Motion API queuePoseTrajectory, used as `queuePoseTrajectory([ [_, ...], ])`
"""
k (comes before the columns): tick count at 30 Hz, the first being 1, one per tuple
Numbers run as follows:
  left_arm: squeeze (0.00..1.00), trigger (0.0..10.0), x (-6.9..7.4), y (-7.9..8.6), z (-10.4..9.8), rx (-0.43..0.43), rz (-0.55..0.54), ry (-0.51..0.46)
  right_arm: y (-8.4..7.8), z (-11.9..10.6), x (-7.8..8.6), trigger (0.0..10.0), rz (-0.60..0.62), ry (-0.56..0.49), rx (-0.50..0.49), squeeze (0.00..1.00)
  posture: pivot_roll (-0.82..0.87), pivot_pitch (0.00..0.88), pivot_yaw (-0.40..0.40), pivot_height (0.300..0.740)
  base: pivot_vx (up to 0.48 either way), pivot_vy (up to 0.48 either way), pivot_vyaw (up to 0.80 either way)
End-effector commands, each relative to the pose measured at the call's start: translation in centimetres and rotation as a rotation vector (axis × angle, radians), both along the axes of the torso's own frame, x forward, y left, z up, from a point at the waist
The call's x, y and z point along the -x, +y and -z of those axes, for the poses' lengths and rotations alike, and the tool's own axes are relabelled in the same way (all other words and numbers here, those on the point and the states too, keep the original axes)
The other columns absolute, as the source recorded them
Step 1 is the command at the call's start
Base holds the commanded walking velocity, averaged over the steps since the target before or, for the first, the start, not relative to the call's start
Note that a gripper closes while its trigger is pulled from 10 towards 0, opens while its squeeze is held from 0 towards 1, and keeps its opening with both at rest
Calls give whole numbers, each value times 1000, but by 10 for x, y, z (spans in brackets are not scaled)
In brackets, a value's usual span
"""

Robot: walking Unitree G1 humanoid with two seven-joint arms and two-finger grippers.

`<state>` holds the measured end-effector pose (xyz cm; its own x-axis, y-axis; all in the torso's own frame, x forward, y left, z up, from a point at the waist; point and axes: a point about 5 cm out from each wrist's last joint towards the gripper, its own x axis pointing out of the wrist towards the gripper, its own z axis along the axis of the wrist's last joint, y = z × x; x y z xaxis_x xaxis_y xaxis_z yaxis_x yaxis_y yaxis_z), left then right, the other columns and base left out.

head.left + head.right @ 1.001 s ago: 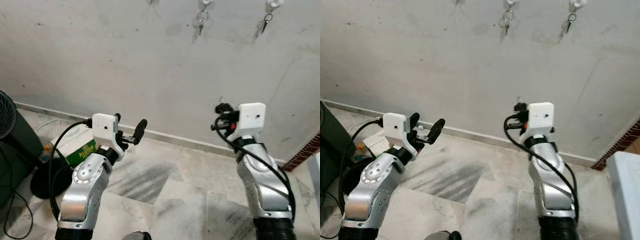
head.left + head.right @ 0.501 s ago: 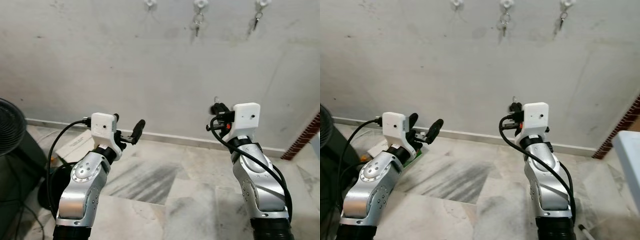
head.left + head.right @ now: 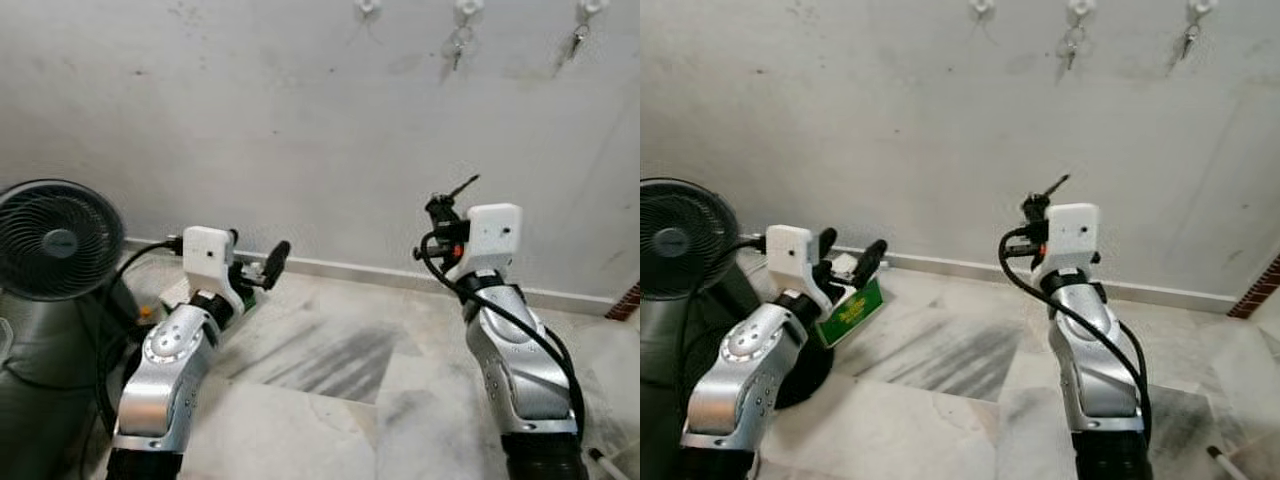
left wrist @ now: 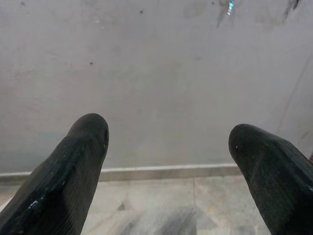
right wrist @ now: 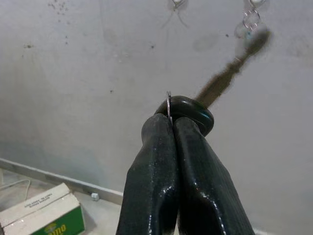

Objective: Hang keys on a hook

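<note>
Fan [image 3: 55, 240] entered view; three hooks [image 3: 467, 6]; two keys [image 3: 456, 48].

Raised before the stained grey wall [image 3: 890, 120], the right gripper [image 3: 1037, 208] pinches a dark slender key [image 3: 1055, 185] below three white wall hooks [image 3: 1077, 8].

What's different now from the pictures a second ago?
Mostly the camera turned: the whole view slid, bringing a black fan into sight on the robot's left, and the hooks on the wall shifted across the top. The key in the right gripper now sticks up and out more. Unchanged: the right jaws stay shut on it, the left gripper stays open and empty, and two hooks still hold keys.
</note>
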<state>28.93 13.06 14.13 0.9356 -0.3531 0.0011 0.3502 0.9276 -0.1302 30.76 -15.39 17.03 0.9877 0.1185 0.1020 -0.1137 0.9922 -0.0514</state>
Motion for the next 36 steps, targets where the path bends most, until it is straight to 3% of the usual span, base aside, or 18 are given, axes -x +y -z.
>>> queuePoseTrajectory([
  [1,0,10000,0,-3,-1,-12,14,-4,-5,-3,1,10000,17,-12,2,0,-21,51,94,740,0,0,0],
  [12,0,10000,-1,-3,-2,-10,12,-14,1,-9,-7,10000,4,-30,0,0,-16,55,90,740,0,0,0],
  [18,0,10000,-1,-5,-2,-13,14,-16,0,-3,-11,10000,9,26,1,0,-18,57,86,740,0,0,0],
  [36,0,10000,-1,-8,-7,40,55,-35,3,-10,-12,10000,-10,-20,15,0,-19,59,79,740,13,0,0],
])
